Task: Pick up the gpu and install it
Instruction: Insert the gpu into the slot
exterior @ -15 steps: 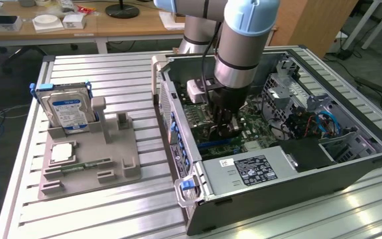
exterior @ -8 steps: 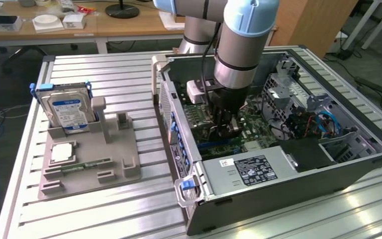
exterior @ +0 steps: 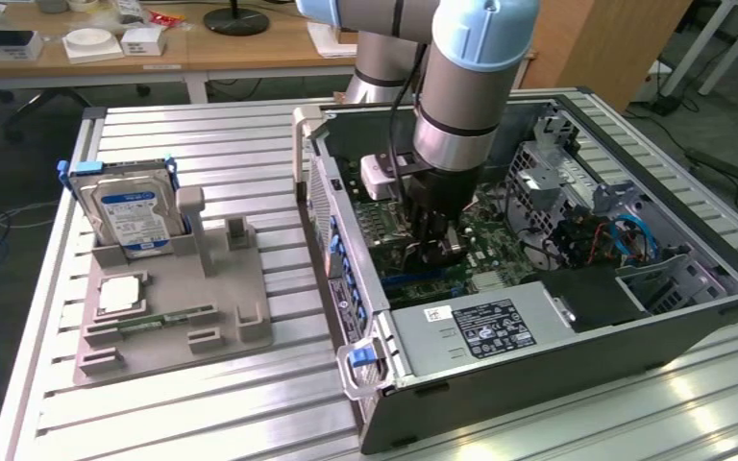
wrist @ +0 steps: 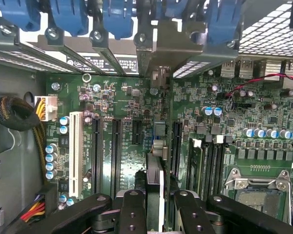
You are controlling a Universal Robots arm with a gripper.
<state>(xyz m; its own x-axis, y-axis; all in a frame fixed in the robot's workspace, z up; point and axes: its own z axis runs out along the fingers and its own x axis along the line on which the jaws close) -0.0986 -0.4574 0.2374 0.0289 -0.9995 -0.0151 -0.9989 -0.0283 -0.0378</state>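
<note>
Grey plastic holder (exterior: 177, 307) on the slatted metal bench (exterior: 215, 403) props a silver hard drive (exterior: 132, 216) upright. Rightward, inside the open black computer case (exterior: 575, 346), black fingers (wrist: 132, 209) grasp the thin dark gpu (wrist: 155, 180) edge-on to the green motherboard (wrist: 210, 97), seemingly to meet a slot

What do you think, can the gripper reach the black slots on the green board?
Probably yes. The case stands open on top, the gripper, holding the gpu edge-on, hangs above the black slots, and nothing lies between them.

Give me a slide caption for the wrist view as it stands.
The gripper clamps the gpu edge-on over the black expansion slots of the motherboard.
</note>
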